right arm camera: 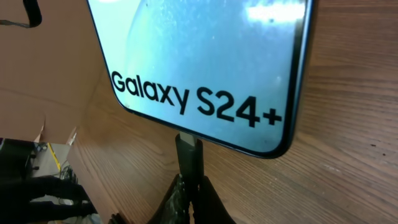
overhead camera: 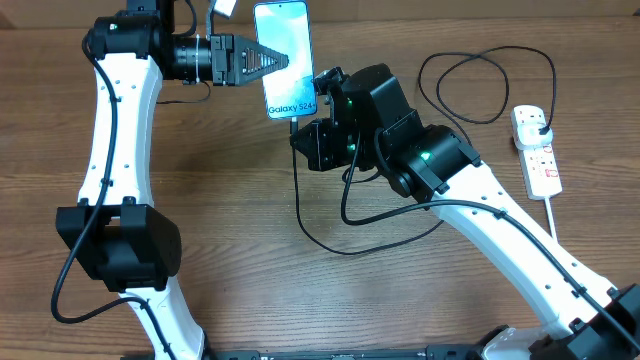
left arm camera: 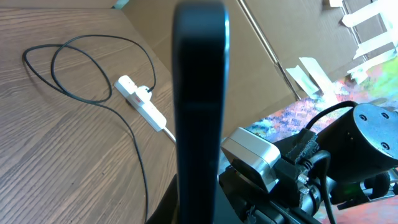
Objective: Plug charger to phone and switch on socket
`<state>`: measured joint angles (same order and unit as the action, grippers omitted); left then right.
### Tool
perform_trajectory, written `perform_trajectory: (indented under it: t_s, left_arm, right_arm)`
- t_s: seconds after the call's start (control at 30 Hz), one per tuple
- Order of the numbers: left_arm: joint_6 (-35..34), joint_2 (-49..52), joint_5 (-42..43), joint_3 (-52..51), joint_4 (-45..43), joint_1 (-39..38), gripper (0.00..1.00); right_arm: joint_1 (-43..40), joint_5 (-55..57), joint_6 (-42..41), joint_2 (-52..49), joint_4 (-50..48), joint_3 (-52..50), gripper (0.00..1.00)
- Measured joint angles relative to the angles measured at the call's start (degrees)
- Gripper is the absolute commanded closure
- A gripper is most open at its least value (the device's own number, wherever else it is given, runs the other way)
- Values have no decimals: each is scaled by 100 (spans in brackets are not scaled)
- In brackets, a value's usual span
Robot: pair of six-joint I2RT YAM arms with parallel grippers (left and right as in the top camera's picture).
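The phone [overhead camera: 290,30] has a light blue screen reading "Galaxy S24+" and is held above the table, with my left gripper [overhead camera: 283,60] shut on one side edge. The left wrist view shows the phone [left arm camera: 199,93] edge-on as a dark bar. My right gripper [overhead camera: 300,130] is shut on the charger's black connector tip [right arm camera: 188,155], just below the phone's bottom end [right arm camera: 205,56]. In the right wrist view the gripper [right arm camera: 193,196] pinches the connector, whose top meets the phone's bottom edge. The charger's black cable [overhead camera: 300,205] loops over the table to a white plug [overhead camera: 538,124] in the white socket [overhead camera: 537,155].
The socket [left arm camera: 142,102] lies at the table's right side, with its thick white cord [overhead camera: 552,215] trailing toward the front. Cable loops [overhead camera: 470,85] lie behind my right arm [overhead camera: 430,160]. Both arms crowd the back middle of the wooden table [overhead camera: 250,220].
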<state>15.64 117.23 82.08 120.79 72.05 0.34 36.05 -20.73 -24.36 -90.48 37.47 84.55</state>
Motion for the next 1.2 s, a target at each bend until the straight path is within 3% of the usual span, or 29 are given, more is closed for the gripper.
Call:
perform_trajectory:
  t_s: [1.03,1.1,1.13,1.2]
  left_arm:
    - [264,0,-208,0,258,0,96]
    - [284,2,-363,0,229,0,96]
    - [256,0,-549,0,166,2,96]
    - [-20,0,-1099,0,81,39,96]
  right_arm:
    - [-2,22,2,0,-87,0,96]
    - [-2,31,7,0,-76,0,92]
    - [-2,46,2,2,-50,0,85]
    - [-2,68,0,2,-22,0,61]
